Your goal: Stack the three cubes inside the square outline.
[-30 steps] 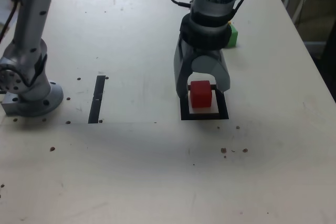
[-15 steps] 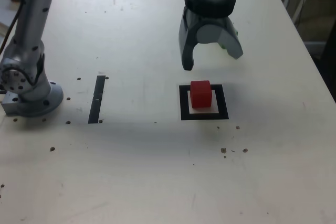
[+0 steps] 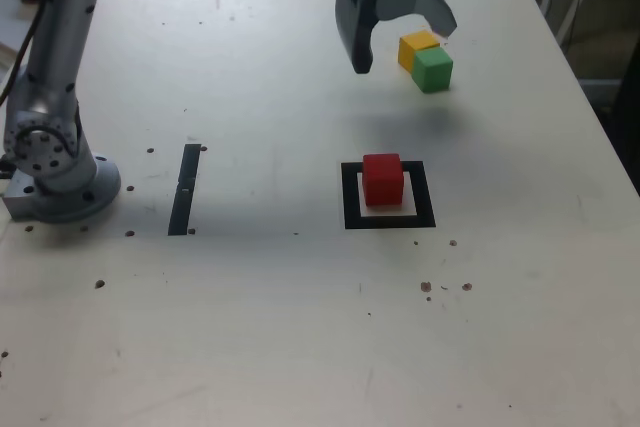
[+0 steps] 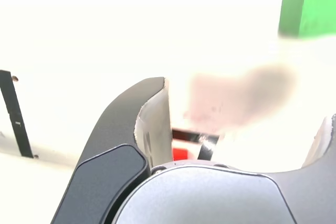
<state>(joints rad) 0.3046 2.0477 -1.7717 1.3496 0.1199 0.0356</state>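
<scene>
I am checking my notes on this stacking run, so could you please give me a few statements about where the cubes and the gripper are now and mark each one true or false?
1. The red cube sits inside the square outline. True.
2. The gripper is shut on the red cube. False: its jaws stand open and empty, up near the far cubes.
3. The yellow cube is stacked on the red cube. False: it rests on the table beside the green cube.
4. The green and yellow cubes touch each other. True.
5. The thin black strip lies to the exterior view's left of the outline. True.
6. All three cubes are in the outline. False: only the red one is.
</scene>
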